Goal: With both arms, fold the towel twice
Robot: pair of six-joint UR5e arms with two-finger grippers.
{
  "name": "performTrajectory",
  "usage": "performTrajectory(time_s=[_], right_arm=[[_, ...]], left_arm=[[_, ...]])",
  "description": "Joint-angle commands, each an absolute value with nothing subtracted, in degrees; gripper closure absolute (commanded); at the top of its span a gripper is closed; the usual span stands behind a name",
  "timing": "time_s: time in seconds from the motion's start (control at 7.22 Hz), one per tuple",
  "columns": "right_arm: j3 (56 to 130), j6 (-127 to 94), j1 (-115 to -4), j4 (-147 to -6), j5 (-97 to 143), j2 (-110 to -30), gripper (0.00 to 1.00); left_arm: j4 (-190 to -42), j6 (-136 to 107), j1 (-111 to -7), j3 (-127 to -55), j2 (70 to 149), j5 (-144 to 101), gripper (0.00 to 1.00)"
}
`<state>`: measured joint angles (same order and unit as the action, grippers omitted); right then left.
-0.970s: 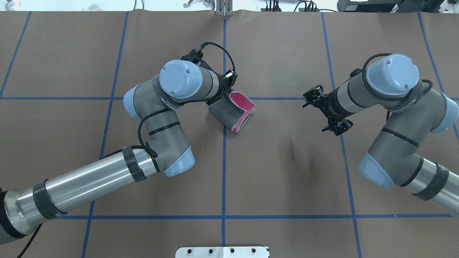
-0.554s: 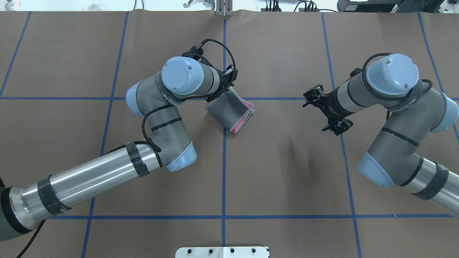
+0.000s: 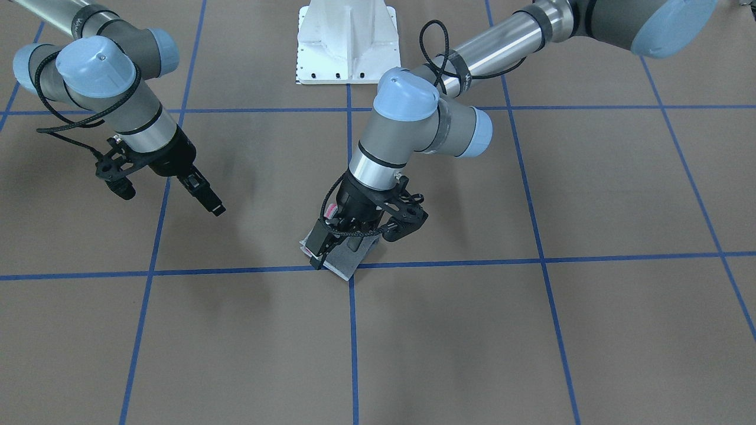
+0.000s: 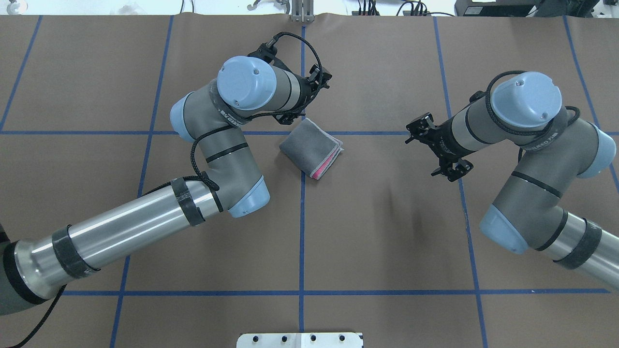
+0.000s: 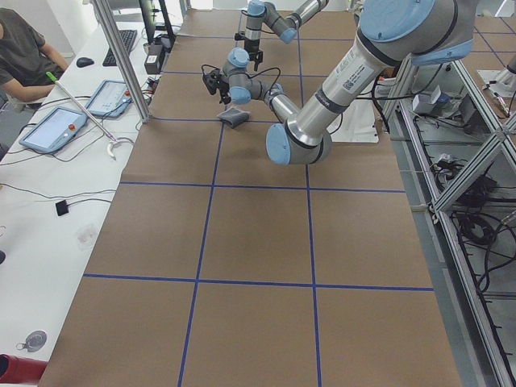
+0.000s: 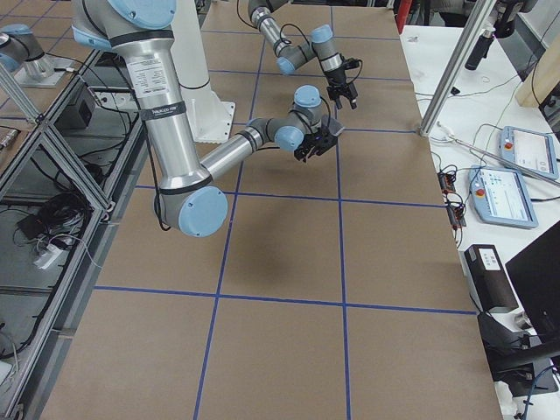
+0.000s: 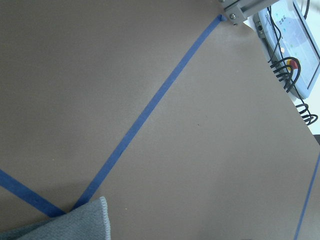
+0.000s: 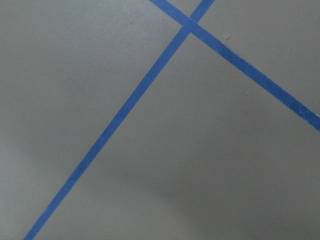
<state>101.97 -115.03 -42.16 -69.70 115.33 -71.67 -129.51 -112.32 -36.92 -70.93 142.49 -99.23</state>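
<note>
A brown table (image 4: 387,241) is marked into large squares by blue tape lines (image 4: 301,232), with two silver-grey robot arms reaching over it. The towel (image 4: 311,147) lies on the table near its middle, over the spot where two tape lines cross. It is folded into a small thick square and turned at an angle. Its dark grey face is up, and a thin strip of pink with pale stitching shows along the edge that faces the right arm. The left gripper (image 3: 336,245) hovers low over the towel's far edge, on the side away from the robot's base. Its jaws look parted and grip nothing, and the towel rests loose on the table. The left wrist camera sees only one grey stitched corner of the towel at the bottom of its view, lying on the tape crossing. The right gripper (image 3: 215,206) hangs in the air well apart from the towel, tilted down towards the table, and it holds nothing. Its jaws are wide open. The robot's white base (image 3: 348,41) stands at the near edge of the table between the two arms.
</note>
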Motion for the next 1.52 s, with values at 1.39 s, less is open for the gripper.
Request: performTrajectory(time_s=[1.39], right_arm=[[83.93,-122.72,-45.07,-59.33,117.40,-58.87,0.00]], left_arm=[[-139.22,-112.50,-32.97,-70.60,136.66,-100.38,0.00]])
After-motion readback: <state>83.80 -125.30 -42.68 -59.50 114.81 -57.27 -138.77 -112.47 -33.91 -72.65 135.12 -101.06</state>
